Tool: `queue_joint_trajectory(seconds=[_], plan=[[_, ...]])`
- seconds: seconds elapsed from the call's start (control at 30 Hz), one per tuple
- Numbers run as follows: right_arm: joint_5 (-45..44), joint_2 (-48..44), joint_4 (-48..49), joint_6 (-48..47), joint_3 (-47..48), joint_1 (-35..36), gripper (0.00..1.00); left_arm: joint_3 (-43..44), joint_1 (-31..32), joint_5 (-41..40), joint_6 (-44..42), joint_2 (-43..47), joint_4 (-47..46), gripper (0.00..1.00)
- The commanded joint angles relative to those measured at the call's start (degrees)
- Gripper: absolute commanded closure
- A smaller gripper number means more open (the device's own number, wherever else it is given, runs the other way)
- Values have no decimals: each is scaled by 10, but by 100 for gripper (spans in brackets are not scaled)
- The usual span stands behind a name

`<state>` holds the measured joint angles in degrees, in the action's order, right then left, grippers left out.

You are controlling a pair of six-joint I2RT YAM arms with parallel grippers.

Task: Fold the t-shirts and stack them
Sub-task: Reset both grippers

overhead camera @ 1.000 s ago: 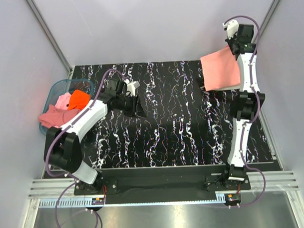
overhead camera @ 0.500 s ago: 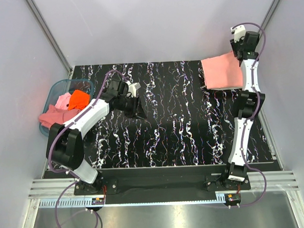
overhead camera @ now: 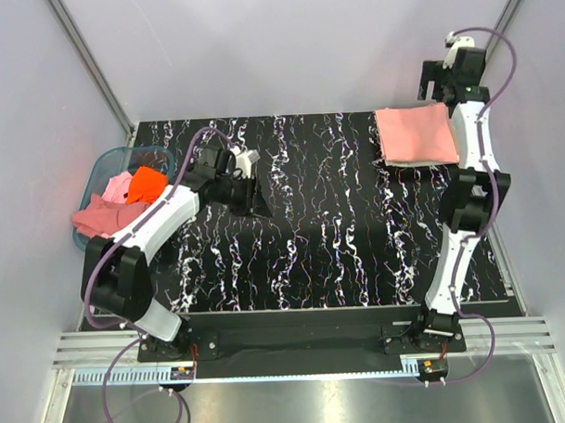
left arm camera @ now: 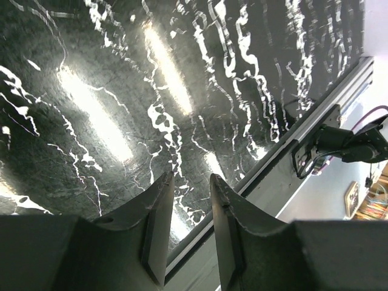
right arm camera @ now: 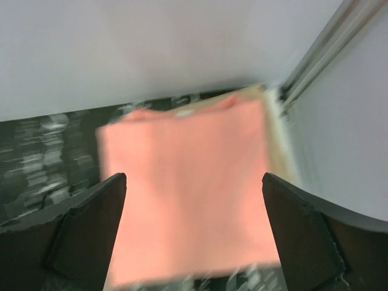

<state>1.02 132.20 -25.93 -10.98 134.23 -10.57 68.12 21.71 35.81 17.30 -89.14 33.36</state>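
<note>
right gripper [right arm camera: 191, 182]: spread wide over the folded salmon-pink t-shirt [overhead camera: 414, 134], which lies flat in the far corner, likely the stacking spot.
left gripper [left arm camera: 189, 182]: slightly parted, empty, on the basket [overhead camera: 100, 164] side.

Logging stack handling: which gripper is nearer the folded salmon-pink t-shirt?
Right. The right gripper hangs open by the far edge of the salmon-pink t-shirt; the left gripper sits mid-table, well off to its left.

High rear overview, close wrist views, table [overhead camera: 339, 228] common
</note>
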Motion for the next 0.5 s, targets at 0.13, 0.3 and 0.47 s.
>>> queue_joint_trajectory(seconds=[0.13,0.3,0.47], plan=[[207,-406,-144,375,-285,14,0,25,-44,45,3,150,-75,65],[269,-588,-141,419,-488,22,0,28,-50,24,0,248,-92,55],[301,-743,-175,426,-585,22,0,2,-51,8,-2,339,-92,1]])
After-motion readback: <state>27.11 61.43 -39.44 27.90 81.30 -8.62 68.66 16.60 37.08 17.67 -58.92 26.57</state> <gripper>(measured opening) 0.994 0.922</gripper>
